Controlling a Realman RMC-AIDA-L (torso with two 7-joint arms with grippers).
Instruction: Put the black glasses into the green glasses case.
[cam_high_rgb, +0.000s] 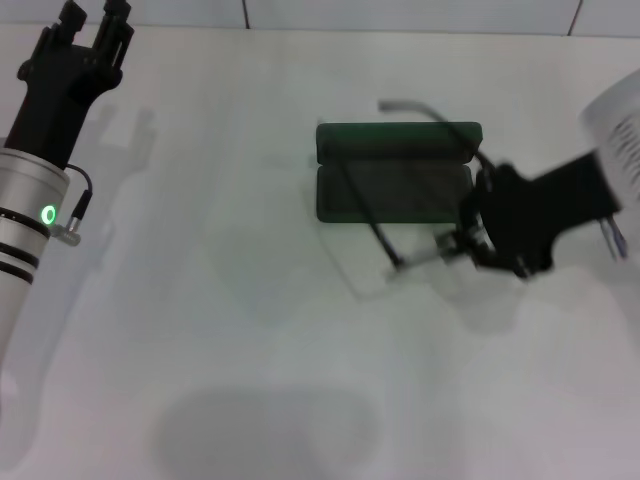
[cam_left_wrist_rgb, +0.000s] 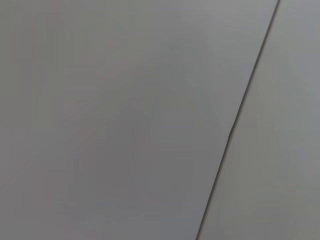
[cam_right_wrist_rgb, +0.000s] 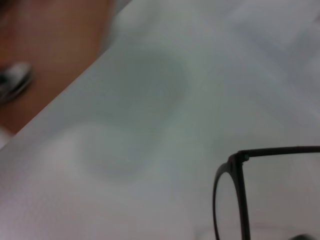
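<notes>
The green glasses case (cam_high_rgb: 395, 192) lies open in the middle of the table, its lid (cam_high_rgb: 400, 140) folded back on the far side. My right gripper (cam_high_rgb: 462, 245) is at the case's right front corner, shut on the black glasses (cam_high_rgb: 386, 248). It holds them tilted above the table. One temple arm crosses over the case and the other arcs over the lid. The frame's rim and a temple also show in the right wrist view (cam_right_wrist_rgb: 239, 195). My left gripper (cam_high_rgb: 95, 25) is parked open at the far left, away from both.
The white table (cam_high_rgb: 250, 380) carries shadows near its front. The right wrist view shows the table edge with brown floor (cam_right_wrist_rgb: 55, 45) beyond it. The left wrist view shows only a grey surface with a dark seam (cam_left_wrist_rgb: 240, 110).
</notes>
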